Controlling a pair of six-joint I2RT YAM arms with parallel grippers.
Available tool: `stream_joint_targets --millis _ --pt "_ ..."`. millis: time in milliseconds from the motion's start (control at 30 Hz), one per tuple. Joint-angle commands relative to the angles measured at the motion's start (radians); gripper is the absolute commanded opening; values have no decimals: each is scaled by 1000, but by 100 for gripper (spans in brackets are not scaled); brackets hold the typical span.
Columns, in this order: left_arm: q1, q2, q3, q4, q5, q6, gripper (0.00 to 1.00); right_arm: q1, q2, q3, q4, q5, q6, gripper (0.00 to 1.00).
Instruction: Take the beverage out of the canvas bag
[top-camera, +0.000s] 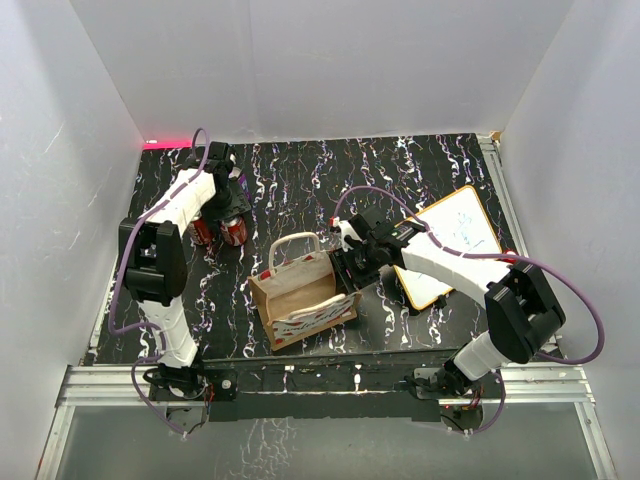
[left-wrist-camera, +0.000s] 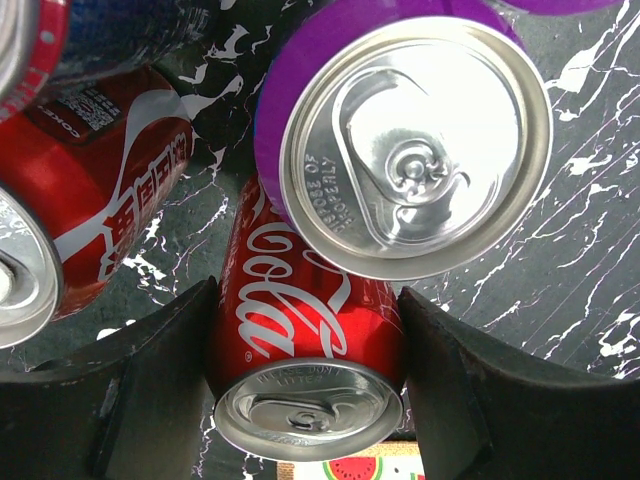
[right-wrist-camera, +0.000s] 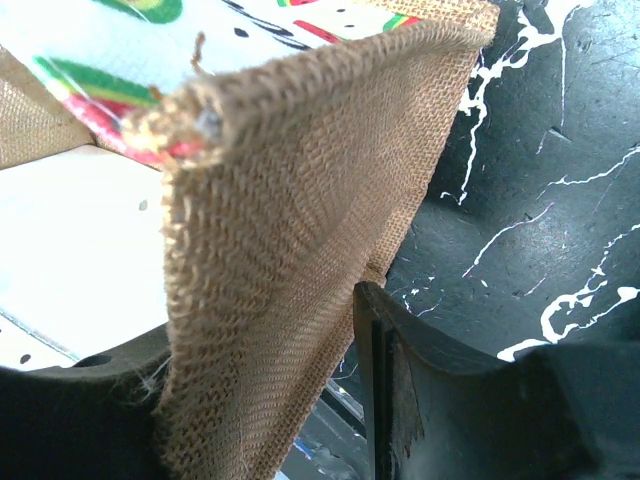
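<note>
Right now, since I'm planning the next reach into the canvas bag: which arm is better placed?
Left. The right gripper stands part open around the canvas bag's wall, placed to steady it; the left gripper grips a Coca-Cola can outside among other cans, probably free once it releases.

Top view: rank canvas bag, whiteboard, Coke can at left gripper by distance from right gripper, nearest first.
From the right gripper:
1. canvas bag, its wall between the fingers.
2. whiteboard, just to its right.
3. Coke can, far left, between the left gripper's fingers.

Cans left of canvas bag
</note>
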Motion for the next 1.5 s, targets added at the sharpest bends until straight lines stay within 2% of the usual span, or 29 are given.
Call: stream_joint_targets --millis 0,133,233,400,600,700,933,1167,1333,1467 --pt "5 -34 31 -15 27 15 65 -5 -20 18 26 5 -17 49" --pt "5 -80 3 5 70 24 79 -5 -16 31 26 6 -19 49" --pt "6 -135 -28 42 106 48 96 -5 -16 43 28 14 -16 52" --pt "5 -233 -52 20 145 61 97 -5 -19 61 23 29 -7 55" --pt "3 -462 -210 84 307 75 97 -5 -38 54 35 36 9 60" --pt "2 -561 -228 81 352 94 97 -6 -51 55 46 51 20 63" --pt "3 -631 -75 59 469 133 97 -5 -64 169 8 95 14 73" --pt "2 -638 127 79 516 116 97 -4 -121 408 -146 222 -24 96" --pt "2 -622 326 -8 415 185 97 -5 -238 567 -233 383 -34 98" --pt "2 -645 405 -31 322 227 97 -5 -315 682 -318 495 -41 98"
